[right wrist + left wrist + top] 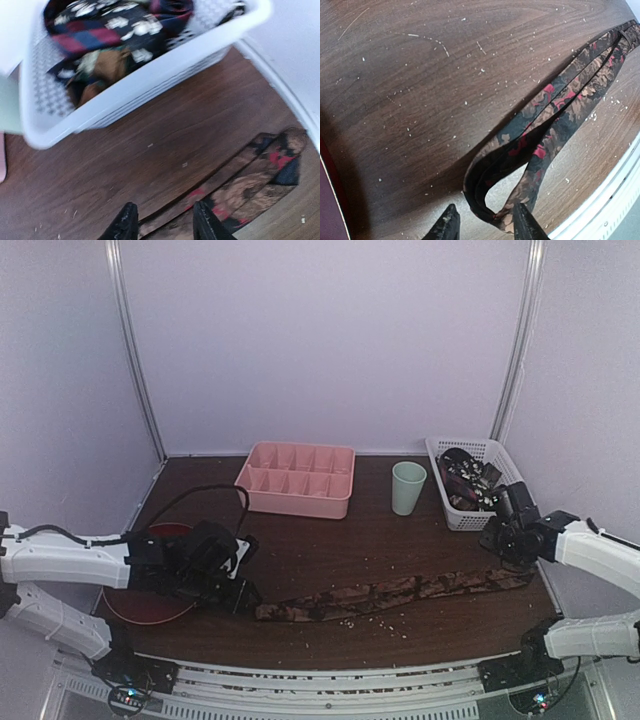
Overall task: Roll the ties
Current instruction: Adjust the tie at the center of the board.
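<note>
One folded tie (pixel 400 592) lay across the table (pixel 330 540), its looped end between the parted jaws of the left gripper (pixel 486 225); whether they pinched it could not be told. The right gripper (pixel 162 222) stood open and empty just above the other end. Only the left wrist view resolved the loop.

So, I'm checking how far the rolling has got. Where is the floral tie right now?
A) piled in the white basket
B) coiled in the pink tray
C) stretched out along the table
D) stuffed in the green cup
C: the floral tie lies long and flat on the table, with only its left end folded over into a loop and no coil made yet.
</note>
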Action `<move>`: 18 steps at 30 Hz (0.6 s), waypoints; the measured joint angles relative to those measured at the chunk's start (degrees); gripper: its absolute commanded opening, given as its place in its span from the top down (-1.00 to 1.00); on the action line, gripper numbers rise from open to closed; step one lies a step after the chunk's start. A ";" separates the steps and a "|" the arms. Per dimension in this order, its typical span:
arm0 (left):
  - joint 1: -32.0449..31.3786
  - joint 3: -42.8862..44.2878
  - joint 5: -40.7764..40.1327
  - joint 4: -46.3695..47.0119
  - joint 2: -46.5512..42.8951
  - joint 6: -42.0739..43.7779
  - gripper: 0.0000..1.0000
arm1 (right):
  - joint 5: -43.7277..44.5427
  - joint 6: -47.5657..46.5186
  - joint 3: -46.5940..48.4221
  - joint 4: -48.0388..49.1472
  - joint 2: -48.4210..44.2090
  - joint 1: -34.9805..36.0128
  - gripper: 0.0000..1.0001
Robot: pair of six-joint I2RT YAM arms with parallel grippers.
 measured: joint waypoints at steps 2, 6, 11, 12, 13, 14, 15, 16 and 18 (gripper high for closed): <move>0.00 -0.37 -0.11 0.81 0.00 -0.28 0.28 | -1.25 0.61 -0.02 0.46 0.24 7.21 0.13; 0.00 -1.57 -0.13 1.77 0.13 -1.05 0.32 | -0.92 3.56 1.07 0.79 4.94 23.43 0.14; 0.00 -2.69 -0.09 3.85 0.79 -1.33 0.35 | 0.55 7.43 11.37 -0.11 21.16 41.46 0.10; 0.00 -2.71 -0.07 4.07 1.14 -1.42 0.36 | 0.94 8.02 14.95 -0.37 25.29 44.44 0.09; 0.00 -2.75 -0.04 4.28 1.62 -1.53 0.38 | 1.33 8.52 18.47 -0.72 29.27 46.82 0.08; 0.00 -2.86 -0.04 4.70 2.29 -1.73 0.42 | 2.03 9.18 22.73 -1.25 33.99 49.27 0.08; 0.00 -3.02 -0.04 4.98 2.80 -1.90 0.46 | 2.12 9.44 25.09 -1.22 36.89 50.69 0.08; 0.00 -3.21 -0.07 5.20 3.45 -2.16 0.48 | 2.34 9.55 27.76 -1.62 40.22 52.11 0.08; 0.00 -3.45 -0.07 5.35 4.66 -2.51 0.51 | 2.36 9.57 30.91 -1.95 44.94 53.62 0.08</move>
